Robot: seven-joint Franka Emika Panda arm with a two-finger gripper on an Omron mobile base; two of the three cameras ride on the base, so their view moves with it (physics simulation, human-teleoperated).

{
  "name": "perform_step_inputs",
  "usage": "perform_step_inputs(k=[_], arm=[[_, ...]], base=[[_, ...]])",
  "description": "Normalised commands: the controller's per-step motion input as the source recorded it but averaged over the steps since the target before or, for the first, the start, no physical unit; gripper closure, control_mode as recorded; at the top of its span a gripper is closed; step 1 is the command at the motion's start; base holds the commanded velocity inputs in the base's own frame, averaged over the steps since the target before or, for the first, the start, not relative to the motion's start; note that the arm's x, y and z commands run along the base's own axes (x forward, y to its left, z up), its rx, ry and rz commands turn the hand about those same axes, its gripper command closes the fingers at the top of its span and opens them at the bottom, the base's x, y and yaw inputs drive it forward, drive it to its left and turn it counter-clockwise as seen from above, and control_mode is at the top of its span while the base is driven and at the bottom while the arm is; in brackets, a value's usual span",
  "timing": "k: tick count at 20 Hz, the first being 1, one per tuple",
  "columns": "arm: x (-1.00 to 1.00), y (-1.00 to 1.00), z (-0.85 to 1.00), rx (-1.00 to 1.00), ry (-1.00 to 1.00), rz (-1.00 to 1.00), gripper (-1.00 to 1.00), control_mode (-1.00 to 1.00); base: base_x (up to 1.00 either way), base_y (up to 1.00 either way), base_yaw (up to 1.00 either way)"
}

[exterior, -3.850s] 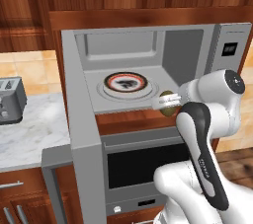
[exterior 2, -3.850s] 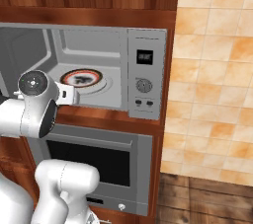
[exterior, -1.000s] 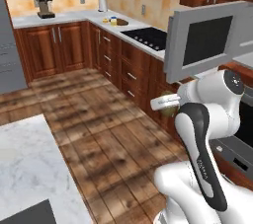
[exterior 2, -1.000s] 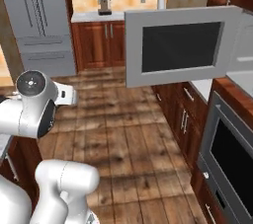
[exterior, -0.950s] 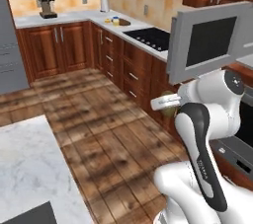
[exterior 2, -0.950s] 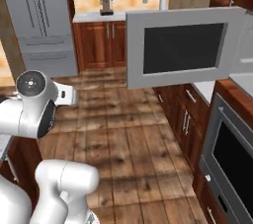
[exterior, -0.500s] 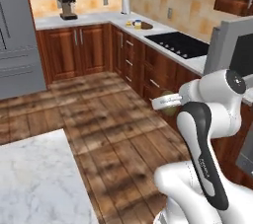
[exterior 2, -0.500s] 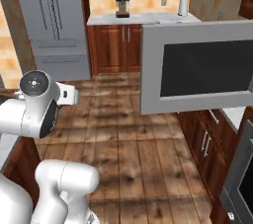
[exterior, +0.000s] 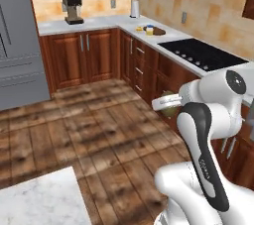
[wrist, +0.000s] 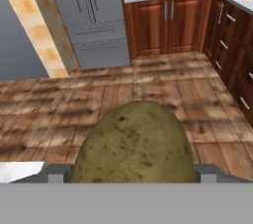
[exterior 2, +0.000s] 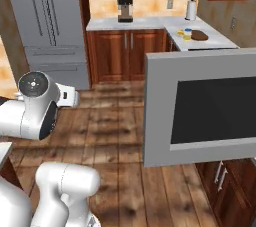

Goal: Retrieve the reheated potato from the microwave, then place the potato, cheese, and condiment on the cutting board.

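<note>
Left base view: wood floor, a corner bench (exterior: 99, 23) carrying the cutting board (exterior: 158, 31), cheese (exterior: 139, 28) and condiment (exterior: 149, 30). The arm is folded, forearm level.

Right base view: the microwave (exterior 2: 207, 106) door stands open nearby.

Hand view: the potato (wrist: 132, 145) sits between wide-set jaws, gripped.

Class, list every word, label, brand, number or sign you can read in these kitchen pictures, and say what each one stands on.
None can be read in any view.
Condiment on the far counter: any label is too small to tell.
Coffee machine: no legible marking.
Microwave door: plain grey frame and dark window, no text.
Potato in the claw: bare skin, no sticker.
</note>
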Motion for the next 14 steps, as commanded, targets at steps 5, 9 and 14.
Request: perform_step_inputs(k=[5,9,14], arm=[[0.0,0.0,0.0,0.0,0.0,0.0,1.0,1.0],[0.0,0.0,0.0,0.0,0.0,0.0,1.0,1.0],[0.0,0.0,0.0,0.0,0.0,0.0,1.0,1.0]], base=[[0.88,-0.12,0.01],[0.88,-0.12,0.01],[0.88,-0.11,0.01]])
